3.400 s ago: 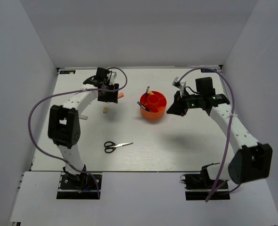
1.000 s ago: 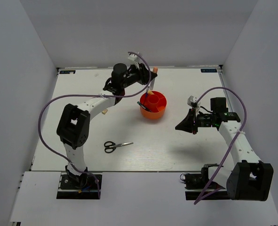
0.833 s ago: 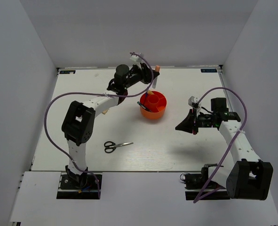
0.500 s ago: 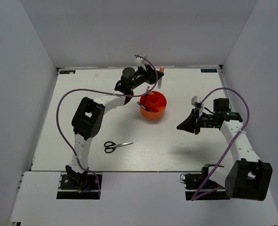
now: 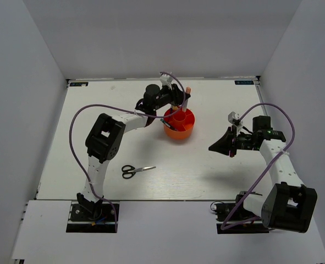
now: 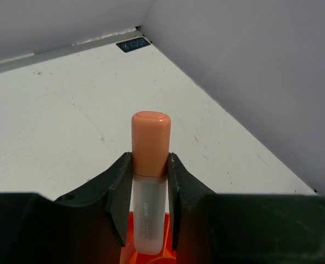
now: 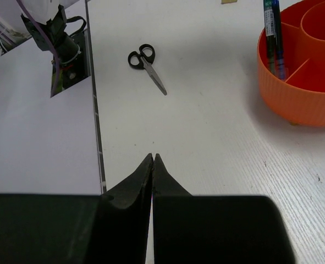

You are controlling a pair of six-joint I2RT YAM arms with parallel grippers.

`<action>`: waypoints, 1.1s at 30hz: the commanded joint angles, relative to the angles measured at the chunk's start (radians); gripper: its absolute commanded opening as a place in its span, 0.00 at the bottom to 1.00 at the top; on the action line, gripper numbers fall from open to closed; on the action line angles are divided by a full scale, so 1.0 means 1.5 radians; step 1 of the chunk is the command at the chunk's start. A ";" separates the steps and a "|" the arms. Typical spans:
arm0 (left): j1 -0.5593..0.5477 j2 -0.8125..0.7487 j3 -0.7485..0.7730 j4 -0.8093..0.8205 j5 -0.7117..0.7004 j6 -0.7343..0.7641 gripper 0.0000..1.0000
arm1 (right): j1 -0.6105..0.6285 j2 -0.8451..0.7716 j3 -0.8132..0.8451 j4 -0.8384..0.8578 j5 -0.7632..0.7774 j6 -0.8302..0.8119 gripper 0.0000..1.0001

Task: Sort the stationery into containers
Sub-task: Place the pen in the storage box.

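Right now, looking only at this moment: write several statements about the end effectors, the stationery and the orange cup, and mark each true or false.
1. The left end effector grips the peach-orange highlighter upright. True.
2. The scissors lie inside the organizer cup. False: they lie flat on the table, well apart from the cup.
3. The right end effector is shut and holds nothing. True.
4. The organizer cup holds no pens. False: dark pens stand in its outer ring.
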 commanded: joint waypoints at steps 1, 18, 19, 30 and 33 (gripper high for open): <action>-0.007 -0.029 -0.011 -0.013 0.016 0.028 0.00 | -0.011 0.006 0.031 -0.041 -0.042 -0.039 0.00; -0.010 -0.048 -0.067 -0.050 0.015 0.083 0.01 | -0.043 0.056 0.088 -0.259 -0.081 -0.226 0.00; -0.011 -0.051 -0.073 -0.059 0.016 0.087 0.01 | -0.045 0.059 0.095 -0.271 -0.082 -0.261 0.00; -0.012 -0.070 -0.072 -0.093 0.004 0.108 0.30 | -0.053 0.098 0.135 -0.425 -0.091 -0.408 0.15; -0.013 -0.077 -0.073 -0.099 0.000 0.112 0.37 | -0.056 0.109 0.143 -0.466 -0.097 -0.450 0.15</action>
